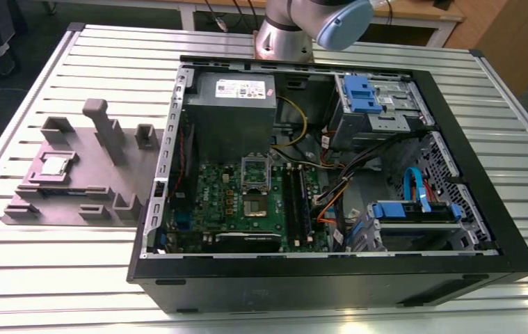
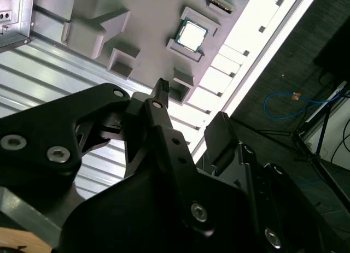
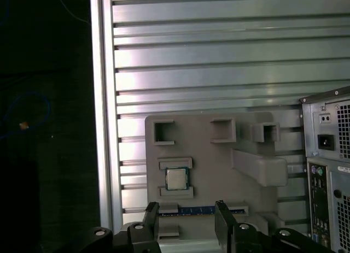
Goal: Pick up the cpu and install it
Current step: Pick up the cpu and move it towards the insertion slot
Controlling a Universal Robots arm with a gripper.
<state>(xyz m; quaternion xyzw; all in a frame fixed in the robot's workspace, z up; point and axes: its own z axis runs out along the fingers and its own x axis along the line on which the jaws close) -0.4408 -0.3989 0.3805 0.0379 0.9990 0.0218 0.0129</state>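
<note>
The slatted counter (image 1: 60, 264) carries the open case (image 1: 338, 285) and, on the exterior view's left beside it, the grey fixture (image 1: 88, 184), where the cpu (image 1: 56, 165) lies flat in a recessed seat, metal top up, while the fingers (image 3: 222, 220) stand spread apart, empty, clear of the cpu.

One small flat square silver-grey cpu (image 1: 56, 165). One grey moulded plastic holder tray (image 1: 106, 177). One black open-sided computer case (image 1: 338, 275). Inside case: one green motherboard (image 1: 217, 202), one grey metal power-supply box (image 1: 231, 104), two blue plastic drive brackets (image 1: 360, 92). One ribbed aluminium table (image 1: 60, 278). One silver-grey robot arm (image 1: 287, 35). One black gripper (image 3: 186, 212), two fingers (image 3: 152, 215).
</note>
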